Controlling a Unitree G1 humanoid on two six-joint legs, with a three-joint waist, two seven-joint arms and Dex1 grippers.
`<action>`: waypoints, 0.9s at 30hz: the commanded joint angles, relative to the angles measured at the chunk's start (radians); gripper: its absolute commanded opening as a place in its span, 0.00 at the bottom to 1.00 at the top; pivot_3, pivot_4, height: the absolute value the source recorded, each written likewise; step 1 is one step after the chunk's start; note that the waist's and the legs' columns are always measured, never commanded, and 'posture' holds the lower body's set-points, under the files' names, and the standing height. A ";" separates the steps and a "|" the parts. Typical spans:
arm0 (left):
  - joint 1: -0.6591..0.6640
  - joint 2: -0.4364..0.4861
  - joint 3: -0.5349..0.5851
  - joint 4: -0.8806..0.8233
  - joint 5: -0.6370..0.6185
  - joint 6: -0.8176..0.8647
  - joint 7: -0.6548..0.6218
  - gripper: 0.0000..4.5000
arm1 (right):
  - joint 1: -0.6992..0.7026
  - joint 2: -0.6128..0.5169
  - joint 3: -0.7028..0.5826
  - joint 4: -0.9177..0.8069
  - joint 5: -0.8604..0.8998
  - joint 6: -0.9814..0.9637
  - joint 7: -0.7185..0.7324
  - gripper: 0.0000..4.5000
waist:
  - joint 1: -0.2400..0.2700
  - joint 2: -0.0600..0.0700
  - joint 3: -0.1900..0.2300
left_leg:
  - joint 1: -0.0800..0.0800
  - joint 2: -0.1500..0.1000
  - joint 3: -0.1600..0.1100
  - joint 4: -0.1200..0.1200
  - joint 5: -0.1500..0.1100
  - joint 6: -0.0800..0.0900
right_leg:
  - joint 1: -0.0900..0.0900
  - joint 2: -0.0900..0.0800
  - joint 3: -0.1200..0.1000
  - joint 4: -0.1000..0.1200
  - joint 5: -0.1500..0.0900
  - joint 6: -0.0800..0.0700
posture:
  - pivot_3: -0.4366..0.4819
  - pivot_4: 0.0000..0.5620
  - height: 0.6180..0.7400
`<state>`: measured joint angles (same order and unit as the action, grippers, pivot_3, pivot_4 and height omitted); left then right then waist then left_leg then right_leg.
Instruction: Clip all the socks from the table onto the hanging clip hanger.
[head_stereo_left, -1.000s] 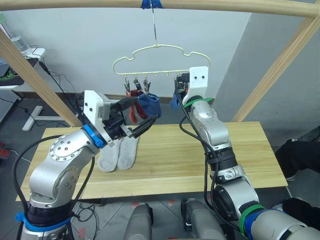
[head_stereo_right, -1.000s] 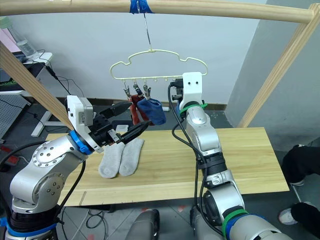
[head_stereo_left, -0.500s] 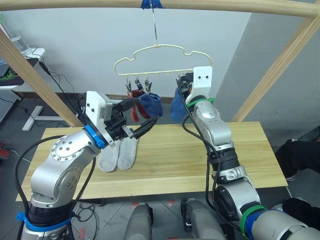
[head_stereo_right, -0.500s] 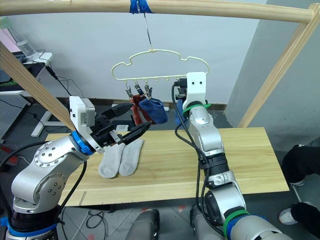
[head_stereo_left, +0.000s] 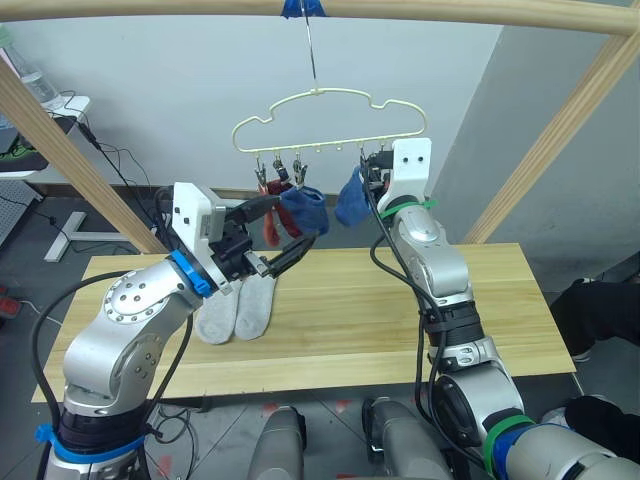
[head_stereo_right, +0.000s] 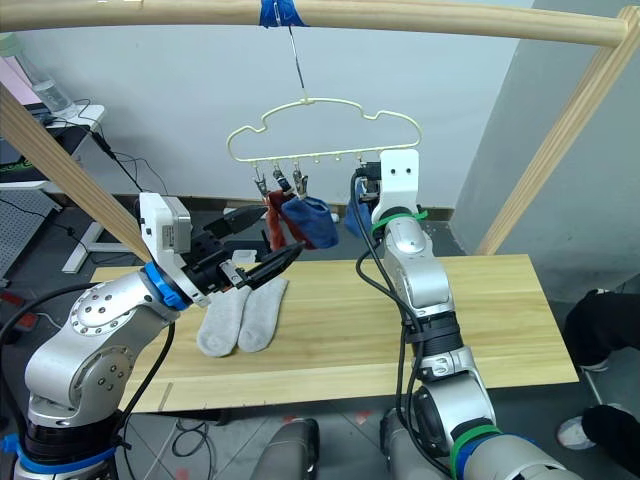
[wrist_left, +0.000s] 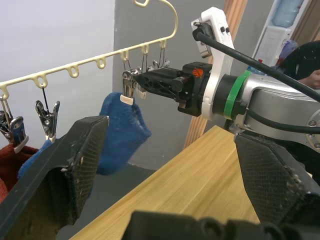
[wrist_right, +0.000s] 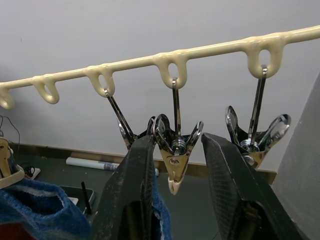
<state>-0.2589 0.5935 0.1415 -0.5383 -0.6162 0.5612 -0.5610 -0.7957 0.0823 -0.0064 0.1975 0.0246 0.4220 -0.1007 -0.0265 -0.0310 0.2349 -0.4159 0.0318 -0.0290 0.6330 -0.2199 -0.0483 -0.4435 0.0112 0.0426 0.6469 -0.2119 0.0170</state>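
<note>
The clip hanger hangs by its hook from the wooden pole above the table. Two grey socks lie side by side on the table's left part. A rust red sock and a blue sock hang from the left clips, the red one largely hidden behind the blue sock and the left gripper, whose fingers stand wide apart with nothing between them. A second blue sock hangs from a clip further right. The right gripper has its fingers either side of a bare metal clip, slightly apart; whether they press it is hard to tell.
</note>
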 joint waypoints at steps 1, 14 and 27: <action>-0.004 -0.003 0.001 -0.035 0.002 -0.018 -0.003 1.00 | -0.012 0.002 -0.009 -0.051 0.001 -0.008 -0.012 0.35 | 0.000 0.000 0.000 | 0.000 0.000 0.000 0.000 0.000 0.000 | 0.000 0.000 0.000 0.000 0.000 0.000 | 0.57 0.41 1.00; -0.002 -0.004 0.002 -0.037 0.004 -0.018 -0.003 1.00 | 0.025 -0.015 0.038 -0.115 0.005 0.027 0.075 0.35 | 0.000 0.000 0.000 | 0.000 0.000 0.000 0.000 0.000 0.000 | 0.000 0.000 0.000 0.000 0.000 0.000 | 0.57 0.42 1.00; -0.009 -0.006 -0.004 -0.034 0.005 -0.015 -0.003 1.00 | 0.025 -0.014 0.048 -0.071 -0.022 0.021 0.057 0.35 | 0.000 0.000 0.000 | 0.000 0.000 0.000 0.000 0.000 0.000 | 0.000 0.000 0.000 0.000 0.000 0.000 | 0.57 0.43 1.00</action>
<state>-0.2594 0.5898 0.1380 -0.5394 -0.6120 0.5612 -0.5609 -0.7544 0.0640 0.0405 0.1383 0.0132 0.4650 -0.0319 -0.0265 -0.0310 0.2350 -0.4157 0.0319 -0.0291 0.6325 -0.2199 -0.0483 -0.4436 0.0112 0.0424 0.6469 -0.2119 0.0169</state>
